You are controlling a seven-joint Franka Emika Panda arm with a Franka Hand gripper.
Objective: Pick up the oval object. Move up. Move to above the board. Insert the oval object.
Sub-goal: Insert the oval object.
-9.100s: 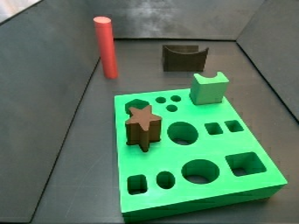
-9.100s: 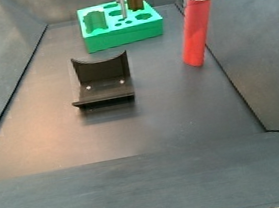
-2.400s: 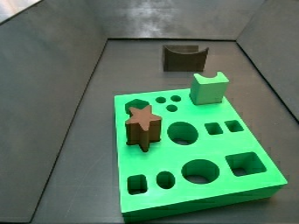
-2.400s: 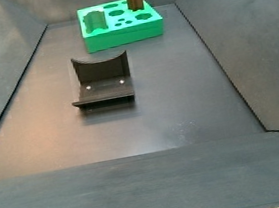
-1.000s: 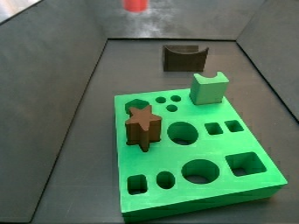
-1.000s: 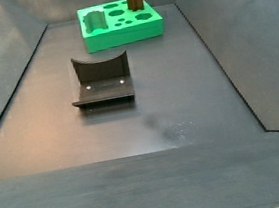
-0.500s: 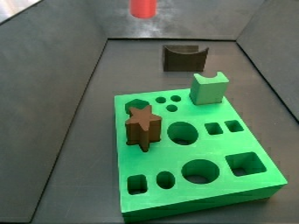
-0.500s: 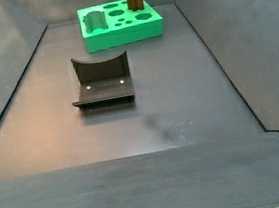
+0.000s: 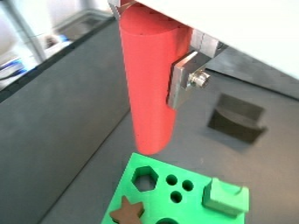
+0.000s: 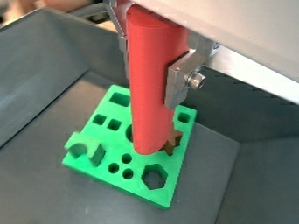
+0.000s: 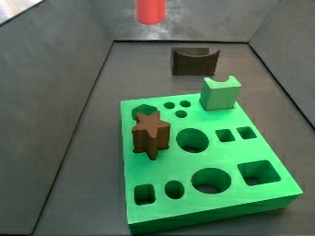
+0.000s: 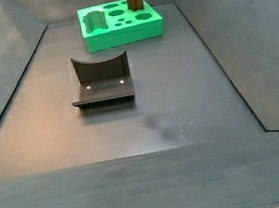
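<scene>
My hand is clamped on the one red oval peg, a silver finger pressed flat against its side. I hold it upright, high above the table; in a side view only its lower end shows at the top edge. Below lies one green board with many holes. One brown star block and one small green notched block stand on it. One dark fixture sits well apart from the board.
</scene>
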